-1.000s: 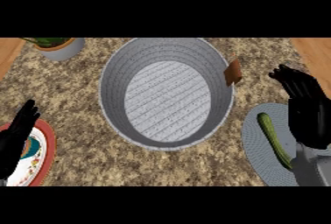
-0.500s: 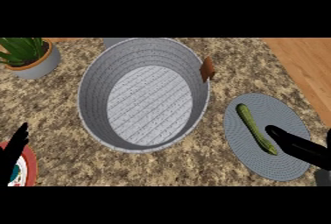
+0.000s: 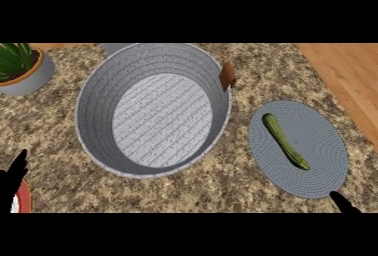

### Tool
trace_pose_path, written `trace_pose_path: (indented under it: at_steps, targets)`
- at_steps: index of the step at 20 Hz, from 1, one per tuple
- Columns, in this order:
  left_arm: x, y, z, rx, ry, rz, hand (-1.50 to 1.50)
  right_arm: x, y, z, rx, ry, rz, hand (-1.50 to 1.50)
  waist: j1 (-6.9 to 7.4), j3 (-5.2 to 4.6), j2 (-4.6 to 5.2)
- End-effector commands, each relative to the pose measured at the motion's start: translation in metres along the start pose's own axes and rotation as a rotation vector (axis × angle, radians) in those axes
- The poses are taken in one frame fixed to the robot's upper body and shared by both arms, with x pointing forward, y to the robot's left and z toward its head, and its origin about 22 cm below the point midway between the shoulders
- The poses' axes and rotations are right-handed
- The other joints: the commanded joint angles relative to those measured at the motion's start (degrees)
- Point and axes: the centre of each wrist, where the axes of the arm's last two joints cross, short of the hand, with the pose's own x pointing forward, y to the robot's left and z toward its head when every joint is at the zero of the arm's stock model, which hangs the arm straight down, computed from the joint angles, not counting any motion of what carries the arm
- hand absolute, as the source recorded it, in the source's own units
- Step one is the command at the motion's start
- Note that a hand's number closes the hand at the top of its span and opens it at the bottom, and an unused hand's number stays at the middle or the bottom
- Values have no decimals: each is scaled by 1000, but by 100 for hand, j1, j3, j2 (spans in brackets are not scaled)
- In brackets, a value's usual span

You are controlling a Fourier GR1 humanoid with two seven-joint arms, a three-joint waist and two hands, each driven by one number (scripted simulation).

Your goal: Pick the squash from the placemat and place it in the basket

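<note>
The squash (image 3: 286,141), a long slim green one, lies on my round grey placemat (image 3: 325,165), at the right of the view. It runs slantwise, its upper end toward the basket and its lower end toward the mat's middle, and nothing touches it.

The basket (image 3: 96,100) sits left of the placemat, a big round grey one with ribbed walls and a paler woven floor. Its right rim lies just beside the mat's left edge. A small brown tag (image 3: 228,76) sticks out from the rim at the upper right.

My right hand (image 3: 343,204) shows only as a dark tip at the lower edge, just below the placemat's near rim and well apart from the squash. So little of it is in view that I cannot tell whether it is spread or closed.

My left hand (image 3: 13,176) comes in at the lower left corner, with its dark fingers close together, slanting up and to the right, clear of the basket. It holds nothing that I can see. Beside it a red and white plate (image 3: 22,200) peeks in at the edge.

A potted plant (image 3: 21,67) with green leaves in a grey pot stands at the upper left. All of this rests on a speckled stone counter (image 3: 221,185), and a strip of wood (image 3: 347,75) runs along the upper right.
</note>
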Motion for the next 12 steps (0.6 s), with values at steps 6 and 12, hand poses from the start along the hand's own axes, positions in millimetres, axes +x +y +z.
trace_pose_path:
  at_steps: [6, 12]
  targets:
    - [27, -34, -4, -60, -63, -41, 0, 71, -68, 107, 396, -69, 304, -150, 677, -11, 80]
    - [49, -45, -19, -88, -79, -63, 0, 104, -78, 137, 379, 1, 426, -150, 877, -6, 70]
